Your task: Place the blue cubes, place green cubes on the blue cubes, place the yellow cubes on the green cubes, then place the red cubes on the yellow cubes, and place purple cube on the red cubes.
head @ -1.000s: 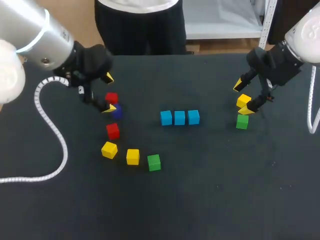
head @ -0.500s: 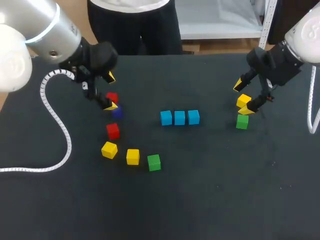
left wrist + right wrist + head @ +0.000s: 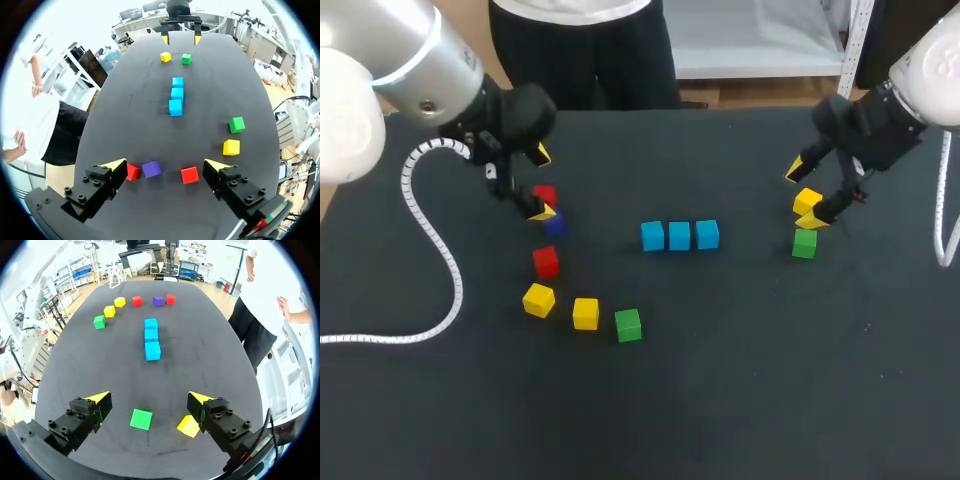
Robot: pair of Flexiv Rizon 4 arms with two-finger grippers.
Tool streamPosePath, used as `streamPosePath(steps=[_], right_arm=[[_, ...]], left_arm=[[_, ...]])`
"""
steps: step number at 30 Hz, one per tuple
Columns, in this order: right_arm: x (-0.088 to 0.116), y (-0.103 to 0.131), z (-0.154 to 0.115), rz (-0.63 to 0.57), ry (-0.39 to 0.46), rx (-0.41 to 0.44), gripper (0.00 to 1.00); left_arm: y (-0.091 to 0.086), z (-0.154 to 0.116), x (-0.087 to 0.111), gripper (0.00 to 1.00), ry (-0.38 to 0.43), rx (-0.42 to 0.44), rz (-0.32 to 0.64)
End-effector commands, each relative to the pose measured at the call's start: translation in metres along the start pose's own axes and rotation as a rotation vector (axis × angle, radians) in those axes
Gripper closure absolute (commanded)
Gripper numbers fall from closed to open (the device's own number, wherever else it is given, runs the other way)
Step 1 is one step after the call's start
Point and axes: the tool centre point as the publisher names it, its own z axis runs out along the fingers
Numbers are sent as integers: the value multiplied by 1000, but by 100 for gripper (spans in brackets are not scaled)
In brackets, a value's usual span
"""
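Note:
Three blue cubes (image 3: 680,236) lie in a row at mid-table. My left gripper (image 3: 540,184) hangs open over a red cube (image 3: 544,196) and the purple cube (image 3: 555,226). In the left wrist view the purple cube (image 3: 151,169) sits between the open fingers of that gripper (image 3: 165,165), flanked by two red cubes (image 3: 189,175). My right gripper (image 3: 804,196) is open above a yellow cube (image 3: 807,202) and a green cube (image 3: 804,243). In the right wrist view the green cube (image 3: 141,419) lies under the gripper (image 3: 149,399), the yellow cube (image 3: 189,426) by one finger.
Toward the front left lie a second red cube (image 3: 546,262), two yellow cubes (image 3: 538,299) (image 3: 585,313) and a green cube (image 3: 628,324). A white cable (image 3: 430,260) loops over the table's left side.
My left arm's upper link swung a little to the right while its gripper stayed over the red and purple cubes. The right arm and all cubes kept still.

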Motion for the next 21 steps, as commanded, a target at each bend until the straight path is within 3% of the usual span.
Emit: streamPosePath(steps=[1,9,21], right_arm=[[-14,-5,7,-9,31,-13,0],[-12,1,14,6,205,-18,0],[28,14,0,88,367,59,0]], left_arm=[[2,0,-1,0,4,3,0],[2,0,-1,0,4,3,0],[2,0,-1,0,4,3,0]])
